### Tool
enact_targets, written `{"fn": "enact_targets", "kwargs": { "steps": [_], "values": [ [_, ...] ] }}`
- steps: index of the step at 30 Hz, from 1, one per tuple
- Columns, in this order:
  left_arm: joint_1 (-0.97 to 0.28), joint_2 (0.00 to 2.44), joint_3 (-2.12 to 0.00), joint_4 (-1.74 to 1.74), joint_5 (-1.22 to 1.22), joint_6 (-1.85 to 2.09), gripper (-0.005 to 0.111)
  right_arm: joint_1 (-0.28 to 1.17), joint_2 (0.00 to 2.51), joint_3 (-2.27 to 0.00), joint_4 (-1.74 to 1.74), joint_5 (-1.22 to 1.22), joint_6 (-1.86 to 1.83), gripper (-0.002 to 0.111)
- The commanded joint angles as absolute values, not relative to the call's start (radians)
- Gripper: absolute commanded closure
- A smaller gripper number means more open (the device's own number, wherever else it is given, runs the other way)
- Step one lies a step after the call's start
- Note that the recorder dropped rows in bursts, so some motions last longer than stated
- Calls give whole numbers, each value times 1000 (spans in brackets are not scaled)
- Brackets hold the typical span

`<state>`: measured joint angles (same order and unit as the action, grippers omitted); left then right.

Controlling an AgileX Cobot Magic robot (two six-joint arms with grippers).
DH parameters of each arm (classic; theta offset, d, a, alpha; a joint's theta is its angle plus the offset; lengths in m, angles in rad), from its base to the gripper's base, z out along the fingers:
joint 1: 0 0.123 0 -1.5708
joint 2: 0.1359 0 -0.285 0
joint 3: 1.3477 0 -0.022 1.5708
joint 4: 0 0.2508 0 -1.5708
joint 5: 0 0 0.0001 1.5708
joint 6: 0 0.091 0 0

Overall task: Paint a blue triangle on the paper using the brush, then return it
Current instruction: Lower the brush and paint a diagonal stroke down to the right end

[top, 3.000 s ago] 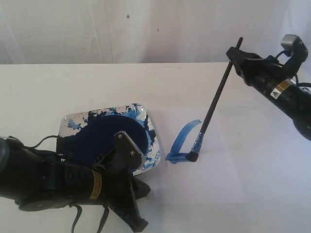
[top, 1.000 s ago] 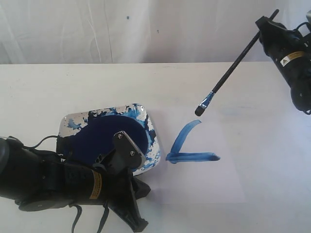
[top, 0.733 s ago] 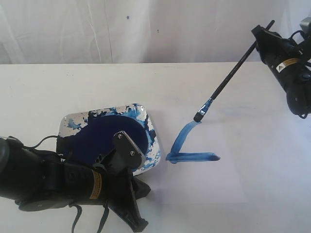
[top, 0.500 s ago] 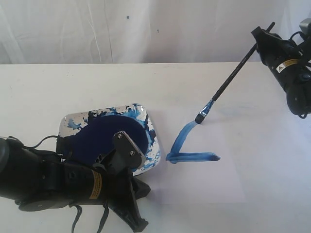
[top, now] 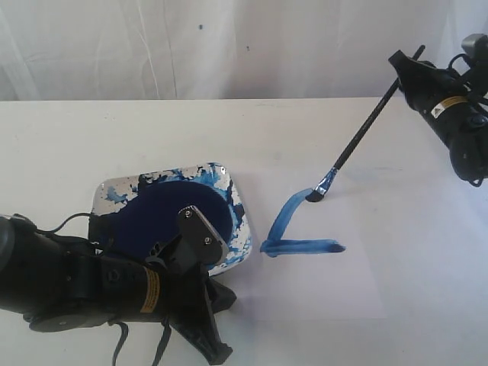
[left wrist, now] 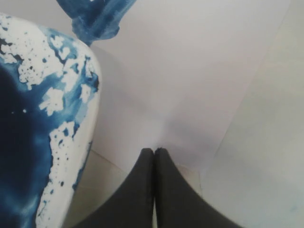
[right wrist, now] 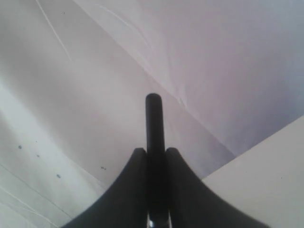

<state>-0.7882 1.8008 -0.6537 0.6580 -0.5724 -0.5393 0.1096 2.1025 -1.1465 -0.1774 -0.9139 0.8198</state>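
White tabletop [top: 69, 137] filling most of the exterior view, with a pale wrinkled curtain [top: 229, 46] across the top. Right of centre, a plain white rectangular sheet of paper [top: 328, 286], barely paler than the table. On its left part, an unfinished blue triangle outline [top: 284, 221]: one slanted stroke and one level base stroke, joined at the lower left corner, third side not painted. Touching the upper end of the slanted stroke, the blue-stained bristle tip of a thin black-handled paintbrush [top: 358, 141], leaning up toward the upper right. Pinched near its top end by the right gripper [top: 406, 67] at the upper right edge; in the right wrist view, both black fingers [right wrist: 135, 164] clamped against the round handle.

Just left of the paper, a rounded square white dish [top: 110, 194] smeared with blue, holding a dark blue paint pool [top: 156, 217]. Covering the dish's near side, the bulky black left arm [top: 76, 286], lying low across the lower left corner, well apart from the brush. Left gripper [top: 216, 352] pointing right, toward the paper, jaws pressed together tip to tip on nothing, shown in the left wrist view over the paper's edge, between the dish rim and bare table.
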Motion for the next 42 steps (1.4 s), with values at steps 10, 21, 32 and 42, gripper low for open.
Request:
{"fn": "enact_targets", "kwargs": {
  "steps": [10, 21, 32, 42],
  "values": [
    [-790, 1804, -653, 659, -560, -543, 107, 109, 2016, -1155, -332, -721, 804, 108],
    [-790, 1804, -653, 659, -560, -543, 107, 109, 1967, -1155, -461, -594, 822, 108],
    [-790, 1804, -653, 659, -560, -543, 107, 109, 1962, -1155, -616, -564, 948, 108],
    [-790, 1804, -653, 659, -560, -543, 107, 109, 1917, -1155, -685, -498, 961, 108]
  ]
}}
